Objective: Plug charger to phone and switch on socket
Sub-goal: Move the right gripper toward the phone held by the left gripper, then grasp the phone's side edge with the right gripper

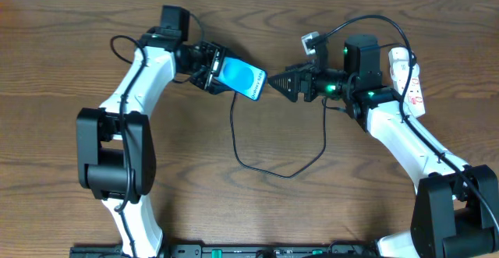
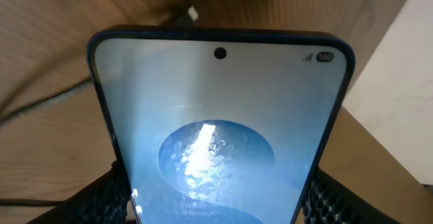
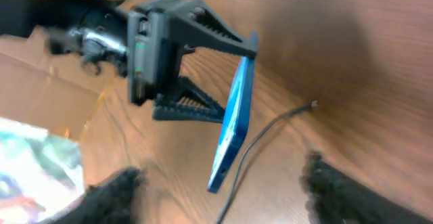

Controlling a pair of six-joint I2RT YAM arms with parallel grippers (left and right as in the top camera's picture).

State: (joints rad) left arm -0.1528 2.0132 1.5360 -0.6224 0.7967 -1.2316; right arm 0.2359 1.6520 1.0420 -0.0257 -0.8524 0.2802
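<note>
sideways, left claw (image 1: 221, 72) around phone (image 1: 245, 79)

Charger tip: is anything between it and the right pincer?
Nothing visible blocks the right pincer. The thin black charger cable's plug tip lies bare on the wooden table, beside the blue-screened phone in the left pincer.

Overhead camera looks straight down on the table (image 1: 327, 211); both wrist cameras share the phone (image 2: 216, 136), left very close, right farther back.
</note>
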